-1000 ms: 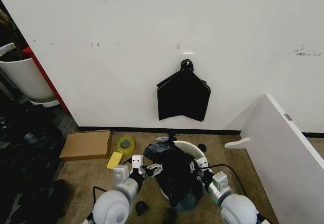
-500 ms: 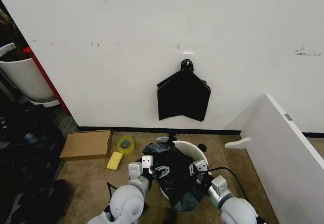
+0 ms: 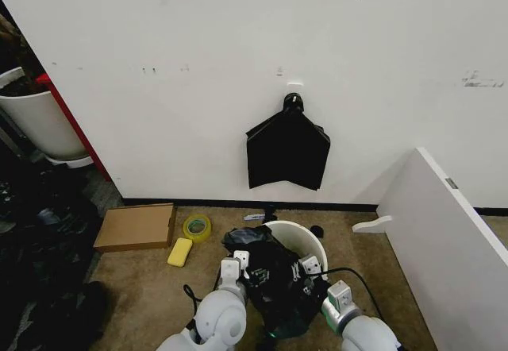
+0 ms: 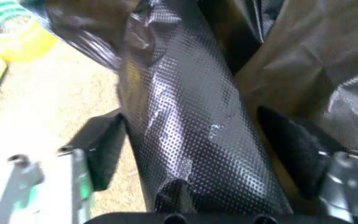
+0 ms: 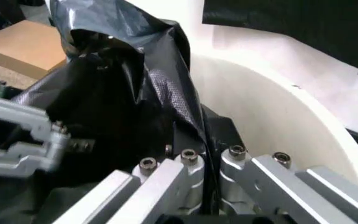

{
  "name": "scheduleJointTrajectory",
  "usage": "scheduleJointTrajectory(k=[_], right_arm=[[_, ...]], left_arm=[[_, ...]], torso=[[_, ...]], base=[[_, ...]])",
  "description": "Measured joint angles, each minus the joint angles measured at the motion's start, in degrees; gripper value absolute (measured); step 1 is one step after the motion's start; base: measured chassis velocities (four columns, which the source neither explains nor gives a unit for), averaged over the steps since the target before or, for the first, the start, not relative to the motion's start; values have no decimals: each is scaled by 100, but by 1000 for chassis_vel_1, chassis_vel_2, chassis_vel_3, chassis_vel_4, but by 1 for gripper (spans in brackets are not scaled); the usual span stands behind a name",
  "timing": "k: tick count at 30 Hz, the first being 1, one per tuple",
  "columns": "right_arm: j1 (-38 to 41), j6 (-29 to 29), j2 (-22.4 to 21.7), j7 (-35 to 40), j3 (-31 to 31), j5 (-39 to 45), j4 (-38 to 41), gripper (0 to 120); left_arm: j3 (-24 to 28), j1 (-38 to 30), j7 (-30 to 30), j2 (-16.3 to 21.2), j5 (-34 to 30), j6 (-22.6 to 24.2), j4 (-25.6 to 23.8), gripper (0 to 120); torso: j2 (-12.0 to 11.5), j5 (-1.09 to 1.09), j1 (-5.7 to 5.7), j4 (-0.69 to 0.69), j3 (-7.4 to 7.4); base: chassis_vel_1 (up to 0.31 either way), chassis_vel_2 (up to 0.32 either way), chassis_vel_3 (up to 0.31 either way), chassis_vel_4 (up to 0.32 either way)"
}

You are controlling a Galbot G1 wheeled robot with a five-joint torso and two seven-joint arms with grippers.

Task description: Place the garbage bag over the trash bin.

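The trash bin [image 3: 305, 238] stands on the carpet by the wall, the garbage bag [image 3: 274, 275] heaped across its near rim. Our right gripper [image 5: 207, 161] pinches a fold at the rim; our left gripper [image 4: 197, 154] straddles a roll of film, jaws apart. We should spread the mouth wide before lowering.

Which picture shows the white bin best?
The head view: the bin stands on the carpet by the wall, the black bag draped over its near side. The right wrist view shows its inner wall close up. The left wrist view shows bag, not bin.
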Motion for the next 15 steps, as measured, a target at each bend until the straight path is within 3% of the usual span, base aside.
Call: scheduleJointTrajectory(k=[7, 15], right_arm=[[12, 263, 26, 9, 13, 1, -81, 0], [-46, 694, -10, 14, 82, -43, -90, 0]], left_arm=[[-41, -71, 27, -21, -119, 21, 133, 50], [-274, 23, 278, 151, -378, 27, -51, 22]], torso=[[0, 0, 0, 0, 0], [0, -1, 0, -1, 1]], base=[[0, 0, 0, 0], [0, 0, 0, 0]])
